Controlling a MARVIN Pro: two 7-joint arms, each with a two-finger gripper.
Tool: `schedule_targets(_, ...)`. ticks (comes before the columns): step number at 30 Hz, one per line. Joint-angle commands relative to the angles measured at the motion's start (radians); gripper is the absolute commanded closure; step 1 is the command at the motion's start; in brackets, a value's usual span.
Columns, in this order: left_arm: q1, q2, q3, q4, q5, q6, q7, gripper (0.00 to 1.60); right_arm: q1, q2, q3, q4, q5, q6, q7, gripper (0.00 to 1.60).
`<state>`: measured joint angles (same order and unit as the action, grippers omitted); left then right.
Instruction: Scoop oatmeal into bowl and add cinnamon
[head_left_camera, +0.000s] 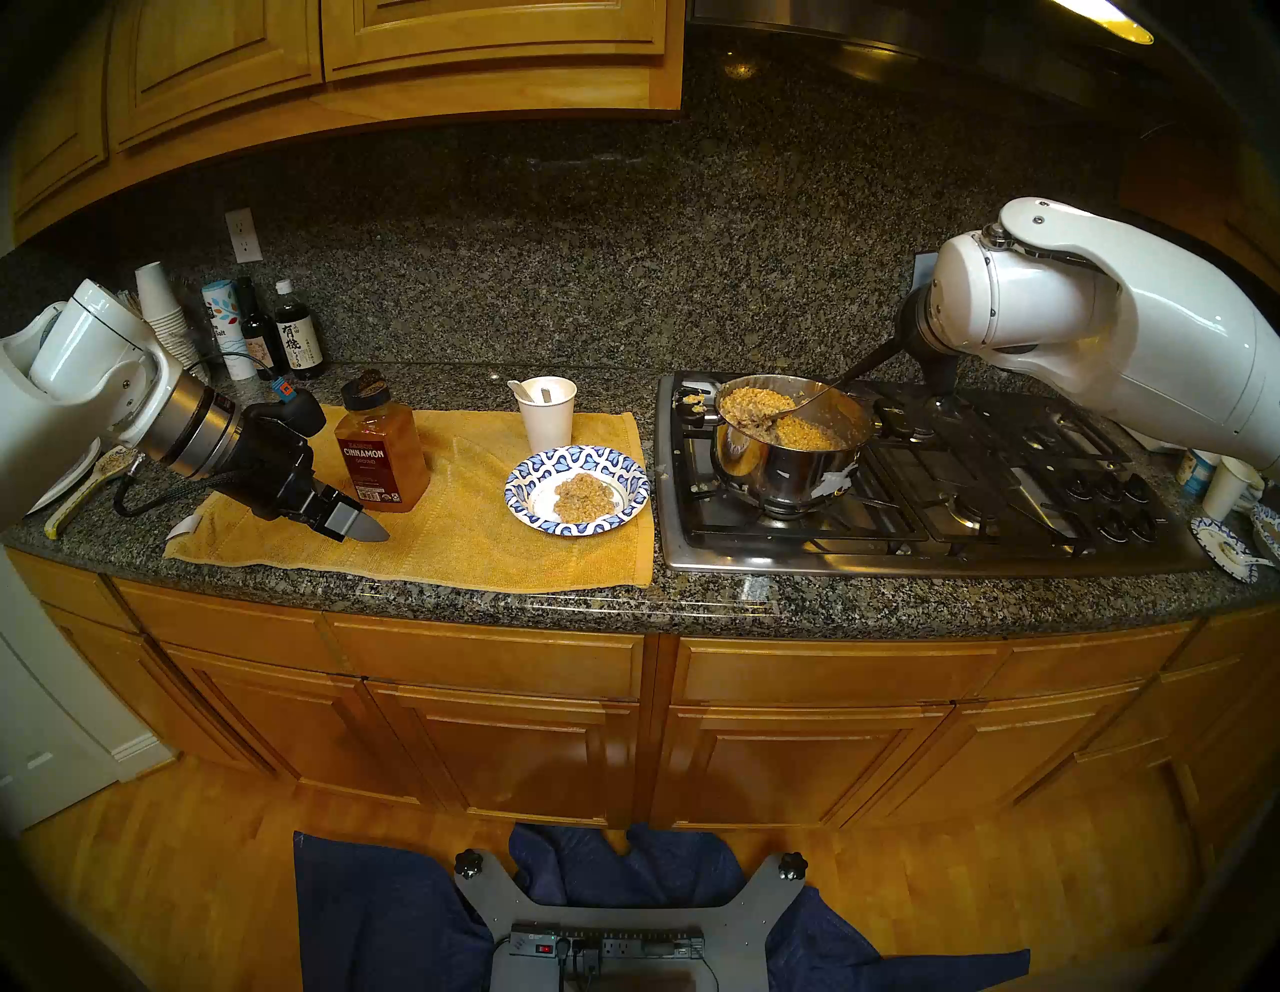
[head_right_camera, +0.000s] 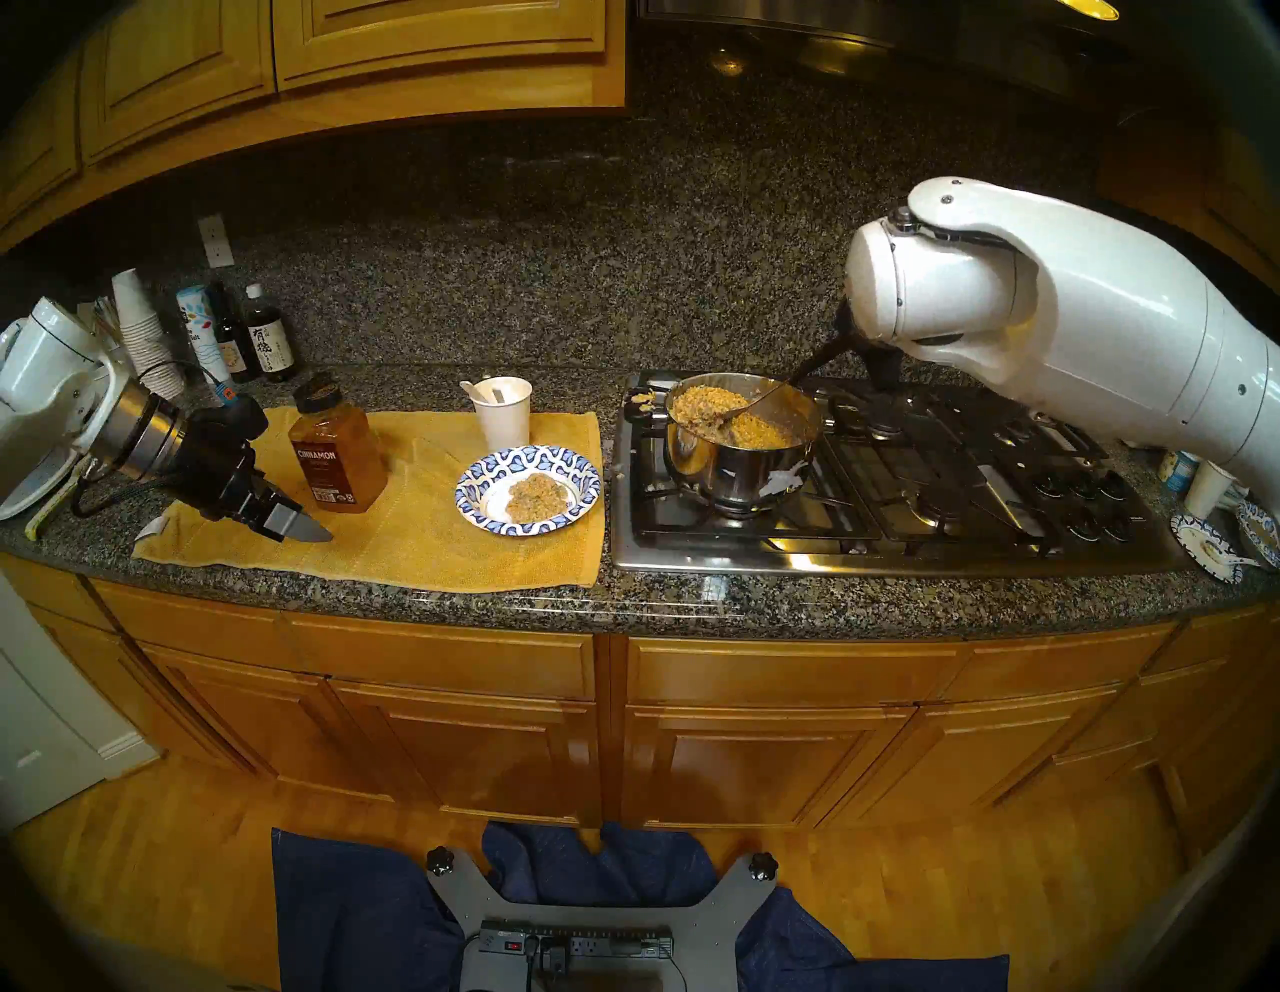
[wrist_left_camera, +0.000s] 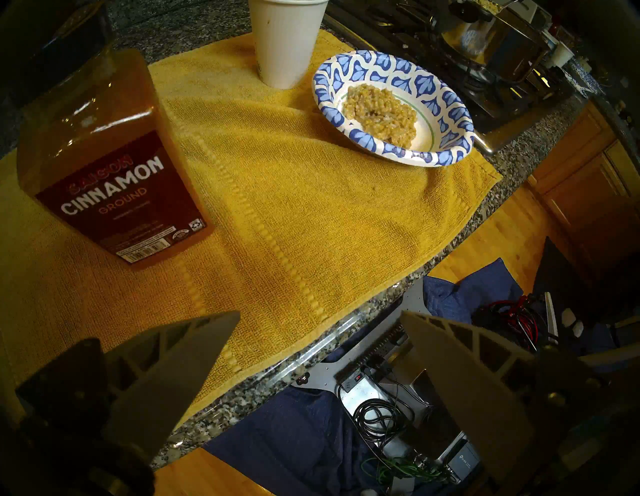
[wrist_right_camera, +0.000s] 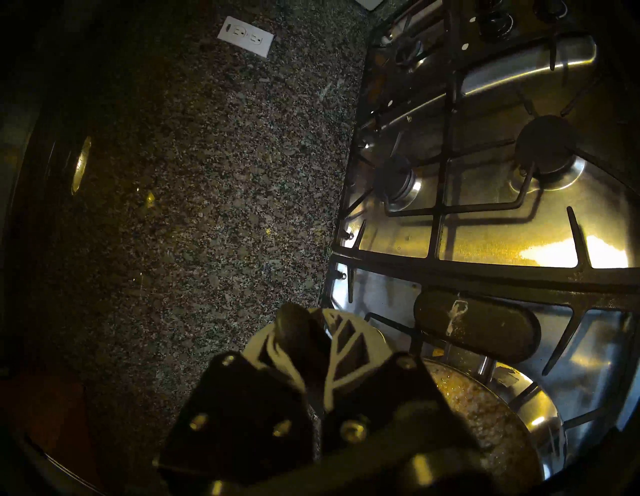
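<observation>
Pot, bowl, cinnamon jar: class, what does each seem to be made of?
Pot: polished metal, probably stainless steel, with mirror reflections.
Bowl: likely paper, matte, with a printed blue pattern and thin rim.
Cinnamon jar: clear glossy plastic, it seems; the powder shows through.

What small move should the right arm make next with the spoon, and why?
Probably lift the spoon out of the pot and carry it toward the bowl: the right tool is shut on its handle, its scoop lies in the oatmeal, and the bowl holds only a small portion.
</observation>
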<state>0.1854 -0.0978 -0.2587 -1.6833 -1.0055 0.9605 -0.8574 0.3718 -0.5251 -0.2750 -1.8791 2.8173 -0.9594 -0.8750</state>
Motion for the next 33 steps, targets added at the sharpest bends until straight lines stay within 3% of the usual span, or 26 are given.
schedule_targets(1,-0.031,-0.002,-0.030,0.001,-0.001,-0.001,0.000,0.00,0.105,0.041,-0.009,-0.020,-0.028,-0.001,-0.110,1.60)
schedule_targets(15,-0.031,-0.002,-0.030,0.001,-0.001,-0.001,0.000,0.00,0.186,0.119,-0.113,-0.119,-0.097,-0.001,-0.077,1.60)
schedule_targets(33,-0.031,-0.002,-0.030,0.001,-0.001,-0.001,0.000,0.00,0.287,0.160,-0.153,-0.201,-0.147,-0.001,-0.094,1.60)
